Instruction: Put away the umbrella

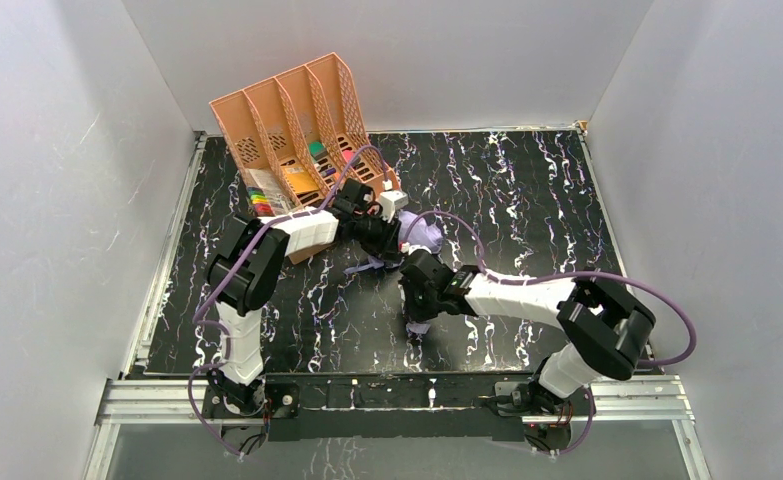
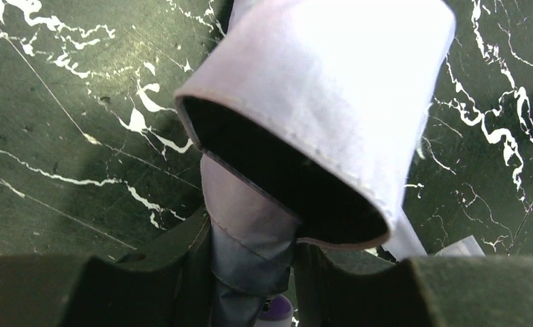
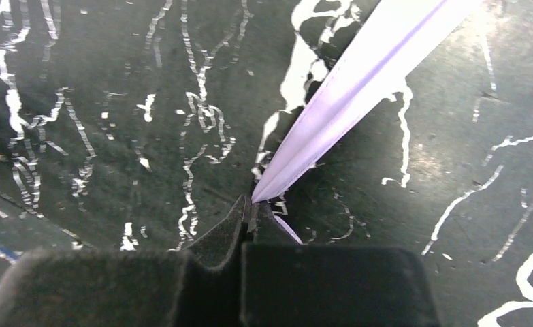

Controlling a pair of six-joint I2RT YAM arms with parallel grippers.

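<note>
Lavender umbrella (image 1: 427,238), soft stitched fabric

left arm (image 1: 267,250): white moulded shells on the long links, blocky black housings at the joints. right arm (image 1: 527,293): same build, white shells and black joints, largest black block at the elbow. dull purple cable (image 1: 679,330) runs along each arm in loose loops, down to the foot. small white box (image 1: 393,203) mounted at the left wrist. black base plates (image 1: 242,395) under each arm. left gripper (image 2: 250,248): matt black fingers (image 2: 148,286), thick, stepped outline. right gripper (image 3: 253,208): matt black too, tips tapering to thin wedges.
</note>
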